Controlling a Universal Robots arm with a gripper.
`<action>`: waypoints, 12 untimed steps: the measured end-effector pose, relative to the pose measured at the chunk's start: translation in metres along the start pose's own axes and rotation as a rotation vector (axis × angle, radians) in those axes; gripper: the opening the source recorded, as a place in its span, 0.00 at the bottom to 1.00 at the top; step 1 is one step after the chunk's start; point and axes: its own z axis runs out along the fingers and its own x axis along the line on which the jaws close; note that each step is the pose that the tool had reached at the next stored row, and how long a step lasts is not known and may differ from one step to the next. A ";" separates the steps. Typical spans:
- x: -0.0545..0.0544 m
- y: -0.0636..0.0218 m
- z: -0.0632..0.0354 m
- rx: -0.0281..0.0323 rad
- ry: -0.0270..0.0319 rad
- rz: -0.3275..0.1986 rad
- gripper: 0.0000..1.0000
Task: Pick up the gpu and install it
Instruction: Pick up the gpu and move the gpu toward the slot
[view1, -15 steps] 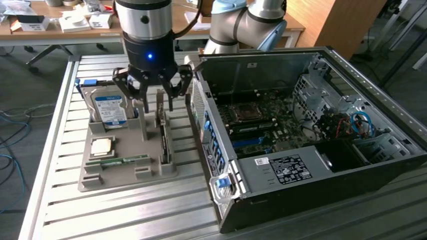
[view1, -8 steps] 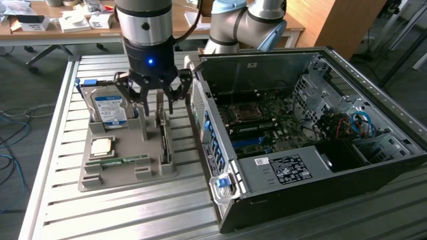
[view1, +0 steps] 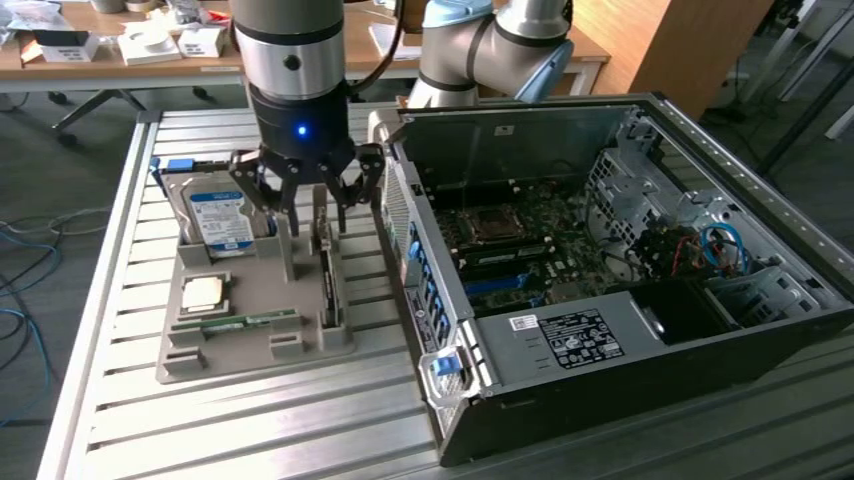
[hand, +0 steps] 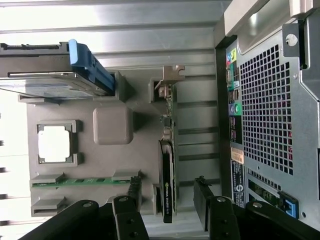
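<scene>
Hovering over the grey tray (view1: 254, 355), the gripper (hand: 166, 187) has its two fingers (hand: 132, 192) spread apart, one on each side of the gpu (hand: 167, 165). In the wrist view a gap shows between each finger and the card. Jaws released, holding nothing.

Position of gpu: standing on edge in its slot in the tray. Dark board nearest the fingers, pale metal end bracket at the far end. In the exterior view the slot is on the side of the tray closest to the computer case (view1: 534, 130).

Progress, judged: approach made, fingers lined up astride the card. Grasp not yet closed, card not lifted, nothing installed. Both the pick and the install remain to be done.

Count, working outward from the gripper:
- gpu: 1, in tray slot.
- memory stick (hand: 82, 182): 1, green, standing on edge in its holder.
- processor chip (hand: 55, 143): 1, in a square recess.
- hard drive (view1: 220, 215): 1, blue label, propped upright at the far end of the tray.
- tray: 1, on the slatted metal table (view1: 200, 430).
- computer case: 1, side panel off, just beside the tray, mainboard (view1: 521, 240) exposed.
</scene>
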 end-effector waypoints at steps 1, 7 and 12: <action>0.000 0.0000 0.0005 0.0000 0.0000 0.000 0.55; 0.000 0.0001 0.0009 -0.0002 -0.0002 0.000 0.55; -0.003 0.0001 0.0009 0.0001 0.0000 0.000 0.55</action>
